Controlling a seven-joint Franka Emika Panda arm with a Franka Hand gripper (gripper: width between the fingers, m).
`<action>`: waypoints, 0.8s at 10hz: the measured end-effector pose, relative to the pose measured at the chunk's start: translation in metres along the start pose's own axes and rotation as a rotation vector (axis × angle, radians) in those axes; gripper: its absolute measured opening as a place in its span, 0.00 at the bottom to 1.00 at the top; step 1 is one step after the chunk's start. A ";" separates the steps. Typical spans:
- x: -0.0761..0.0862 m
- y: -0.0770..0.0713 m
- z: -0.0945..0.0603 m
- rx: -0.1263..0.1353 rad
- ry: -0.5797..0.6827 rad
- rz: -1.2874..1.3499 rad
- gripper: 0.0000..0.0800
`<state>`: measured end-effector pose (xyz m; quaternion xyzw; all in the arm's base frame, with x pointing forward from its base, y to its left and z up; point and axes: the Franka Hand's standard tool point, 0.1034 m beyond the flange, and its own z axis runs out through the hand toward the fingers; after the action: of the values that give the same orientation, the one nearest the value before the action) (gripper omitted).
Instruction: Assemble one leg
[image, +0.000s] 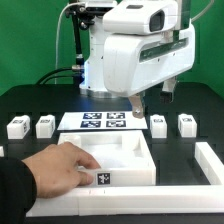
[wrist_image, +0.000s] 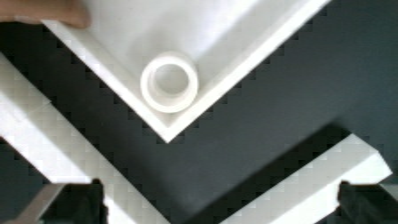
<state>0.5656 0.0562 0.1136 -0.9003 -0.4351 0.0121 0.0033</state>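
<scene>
Gripper (wrist_image: 214, 205) open and empty (jaws wide apart), near the panel's (wrist_image: 240, 35) corner socket (wrist_image: 169, 80).

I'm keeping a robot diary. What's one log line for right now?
gripper: open, empty | legs: four loose, none held | person's hand: resting on panel

White arm (image: 135, 50) upper centre; gripper (image: 139, 102) hangs right of tray panel, mid-frame. Four legs (image: 45, 125) in row, two each side of marker board. Hand (image: 50, 170), lower left, rests on tray panel (image: 135, 176). Black table (image: 190, 100).
</scene>
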 end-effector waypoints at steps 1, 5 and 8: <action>0.000 0.000 0.001 0.001 -0.001 0.000 0.81; 0.000 0.000 0.001 0.001 -0.001 0.000 0.81; 0.000 0.000 0.001 0.001 -0.001 0.000 0.81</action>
<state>0.5652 0.0562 0.1126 -0.9003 -0.4350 0.0129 0.0038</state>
